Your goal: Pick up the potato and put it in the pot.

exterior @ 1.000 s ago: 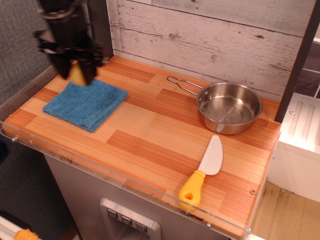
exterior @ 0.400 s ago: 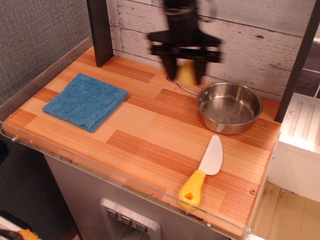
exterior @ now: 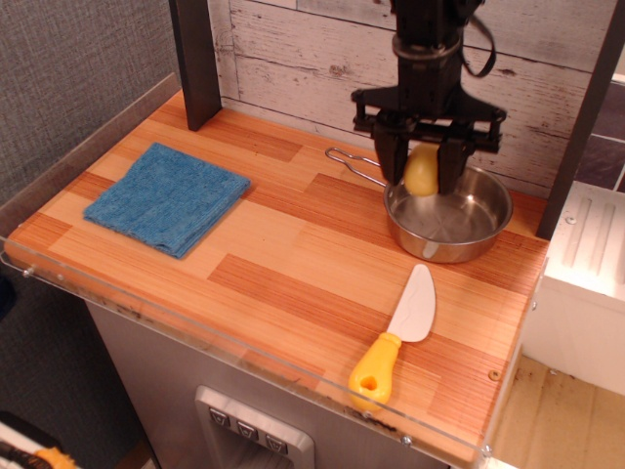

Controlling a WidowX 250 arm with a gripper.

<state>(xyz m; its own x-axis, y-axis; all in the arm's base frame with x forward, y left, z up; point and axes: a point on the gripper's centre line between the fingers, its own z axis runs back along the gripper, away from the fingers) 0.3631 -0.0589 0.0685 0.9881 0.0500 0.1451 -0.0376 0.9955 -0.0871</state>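
My gripper [exterior: 423, 176] is shut on the small yellow potato [exterior: 421, 173] and holds it in the air over the left part of the pot [exterior: 479, 234]. The pot is a shallow shiny steel pan with a thin wire handle [exterior: 354, 167] pointing left, standing at the back right of the wooden counter. The potato hangs between the two black fingers [exterior: 452, 164], above the pan's bottom, not touching it as far as I can tell.
A folded blue cloth [exterior: 167, 198] lies at the left. A white toy knife with a yellow handle [exterior: 396, 337] lies near the front right edge. A dark post [exterior: 196, 61] stands at the back left; a plank wall runs behind.
My gripper has carried the potato from above the blue cloth at the left, across the counter to the right, and now holds it over the pot.
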